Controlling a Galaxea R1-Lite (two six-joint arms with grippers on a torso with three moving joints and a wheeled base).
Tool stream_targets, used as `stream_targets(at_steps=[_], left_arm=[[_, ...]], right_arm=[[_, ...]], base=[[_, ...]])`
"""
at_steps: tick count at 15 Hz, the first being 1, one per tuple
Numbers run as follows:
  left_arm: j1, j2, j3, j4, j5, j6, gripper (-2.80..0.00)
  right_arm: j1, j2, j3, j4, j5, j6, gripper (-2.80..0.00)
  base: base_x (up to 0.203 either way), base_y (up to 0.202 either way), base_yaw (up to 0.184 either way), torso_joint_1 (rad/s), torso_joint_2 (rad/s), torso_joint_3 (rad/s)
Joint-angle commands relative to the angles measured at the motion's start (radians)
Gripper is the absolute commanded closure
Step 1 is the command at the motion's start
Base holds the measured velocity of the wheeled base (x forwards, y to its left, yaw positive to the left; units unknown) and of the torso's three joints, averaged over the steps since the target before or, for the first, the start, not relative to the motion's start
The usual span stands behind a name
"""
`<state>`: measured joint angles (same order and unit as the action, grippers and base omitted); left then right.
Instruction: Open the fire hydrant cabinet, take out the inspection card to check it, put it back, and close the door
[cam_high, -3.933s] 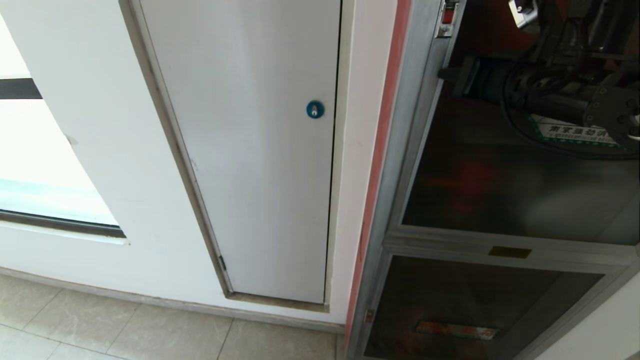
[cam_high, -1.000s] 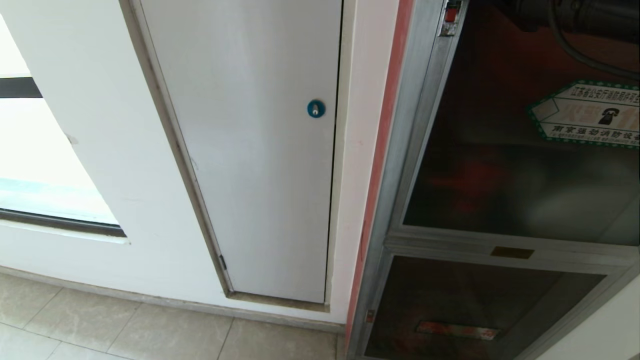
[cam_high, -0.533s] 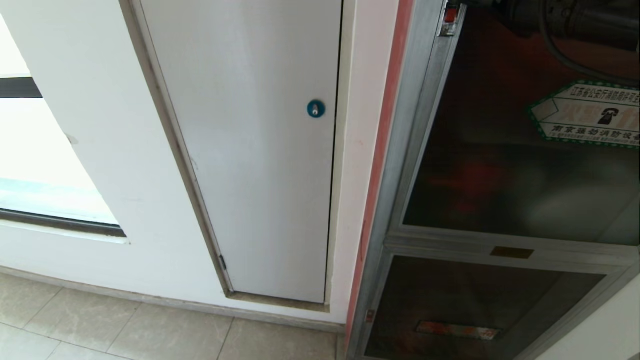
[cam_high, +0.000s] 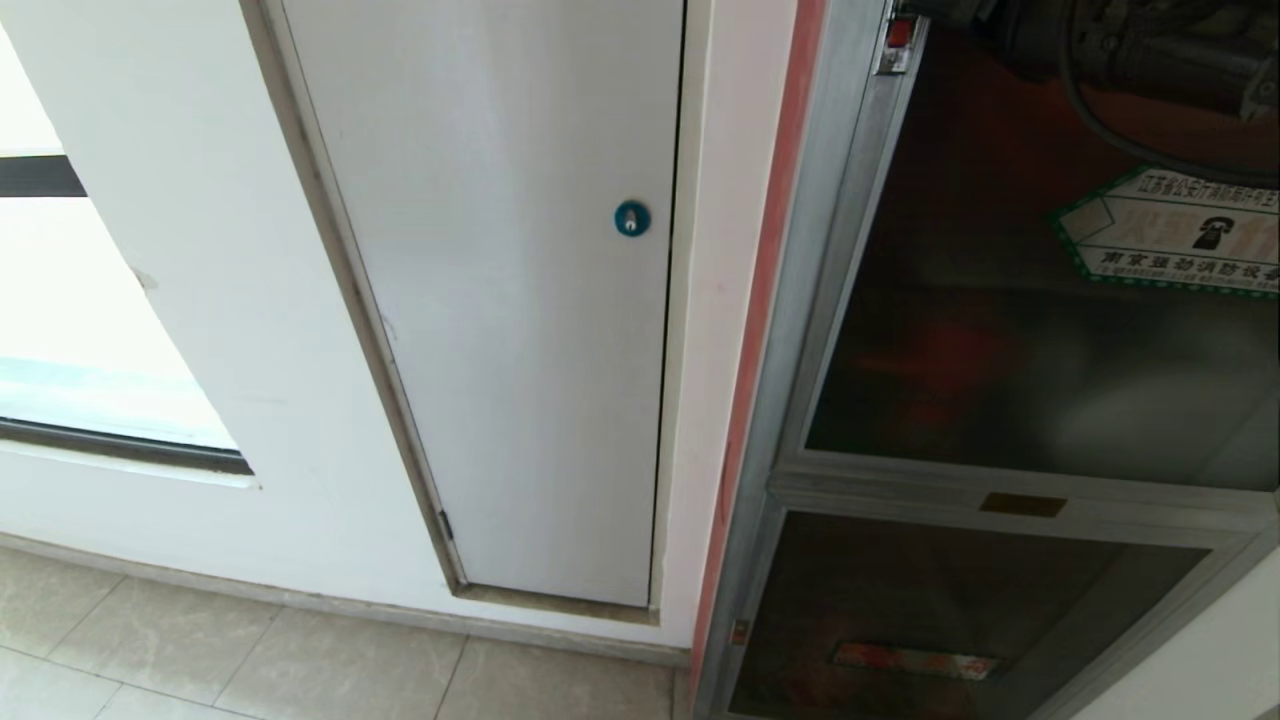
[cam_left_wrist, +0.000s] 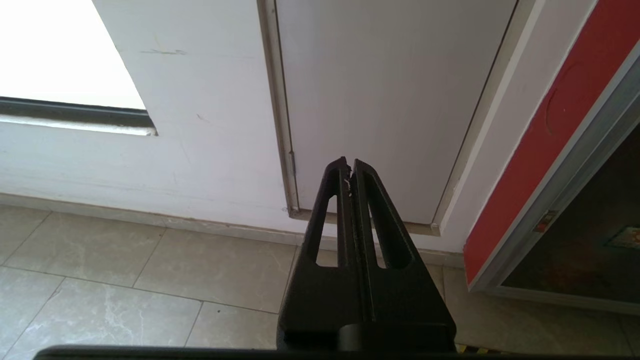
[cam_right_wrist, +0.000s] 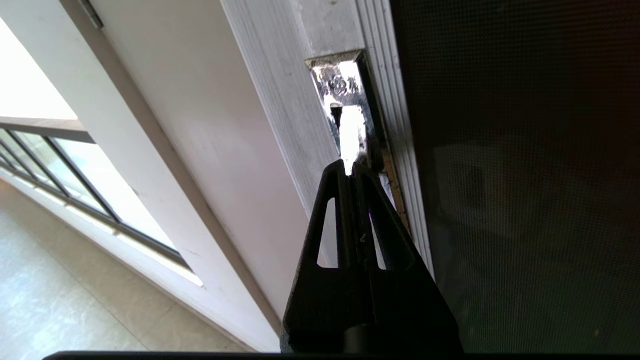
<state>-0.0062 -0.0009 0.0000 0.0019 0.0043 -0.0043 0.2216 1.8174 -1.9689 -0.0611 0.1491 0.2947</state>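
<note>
The fire hydrant cabinet (cam_high: 800, 330) is standing tall against the wall at the right of the head view, its long axis running floor to ceiling. Its door (cam_high: 1030, 340), dark tinted glass in a grey frame, is lying closed and flush, facing out toward the robot, with a green-bordered sticker (cam_high: 1170, 235) on the glass. Left of it, the white panel (cam_high: 500, 300) with the blue lock (cam_high: 631, 218) is sitting shut. The right gripper (cam_right_wrist: 351, 167) is showing only in its wrist view: fingers pressed together, tips pointing at the shiny latch plate (cam_right_wrist: 345, 95) in the door's frame; whether they are touching it I cannot tell. The left gripper (cam_left_wrist: 349, 165), fingers together and empty, is pointing forward, well above the floor tiles (cam_left_wrist: 150, 280).
</note>
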Motion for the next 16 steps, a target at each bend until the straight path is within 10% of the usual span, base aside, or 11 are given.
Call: stream_targets(at_steps=[1, 16], left_arm=[[0.0, 0.001, 0.0, 0.001, 0.0, 0.0, 0.0], [0.0, 0.001, 0.0, 0.0, 0.0, 0.0, 0.0]], right_arm=[[-0.005, 0.014, 0.001, 0.001, 0.0, 0.001, 0.0], [-0.011, 0.043, -0.007, -0.002, 0.002, 0.0, 0.0]], base=[[0.0, 0.0, 0.0, 0.0, 0.0, 0.0], [0.0, 0.0, 0.0, 0.0, 0.0, 0.0]])
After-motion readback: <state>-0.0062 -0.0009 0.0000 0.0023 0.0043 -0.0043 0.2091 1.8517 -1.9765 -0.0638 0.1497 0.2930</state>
